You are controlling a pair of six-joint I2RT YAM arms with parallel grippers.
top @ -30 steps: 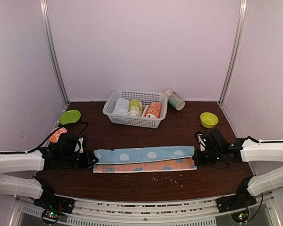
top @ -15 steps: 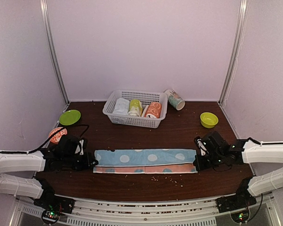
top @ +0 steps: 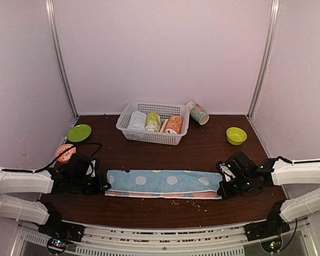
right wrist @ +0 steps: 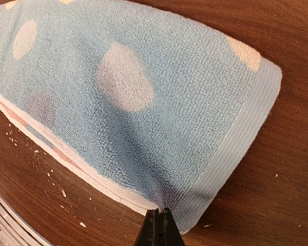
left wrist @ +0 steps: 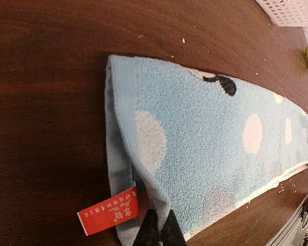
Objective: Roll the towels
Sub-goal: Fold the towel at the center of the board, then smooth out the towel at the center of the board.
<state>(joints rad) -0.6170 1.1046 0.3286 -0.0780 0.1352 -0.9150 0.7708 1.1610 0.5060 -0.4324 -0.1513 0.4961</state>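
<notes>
Thin bites: left gripper (left wrist: pixel 159 231) and right gripper (right wrist: pixel 158 225) pinched shut on end corners of the towel (top: pixel 162 181) (lower frame); uneven pull may slip one, skewing the fold.

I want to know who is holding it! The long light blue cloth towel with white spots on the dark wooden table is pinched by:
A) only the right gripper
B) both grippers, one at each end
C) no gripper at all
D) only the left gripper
B: the left gripper is shut on the edge of the light blue spotted cloth towel at one end, and the right gripper is shut on its corner at the other.
</notes>
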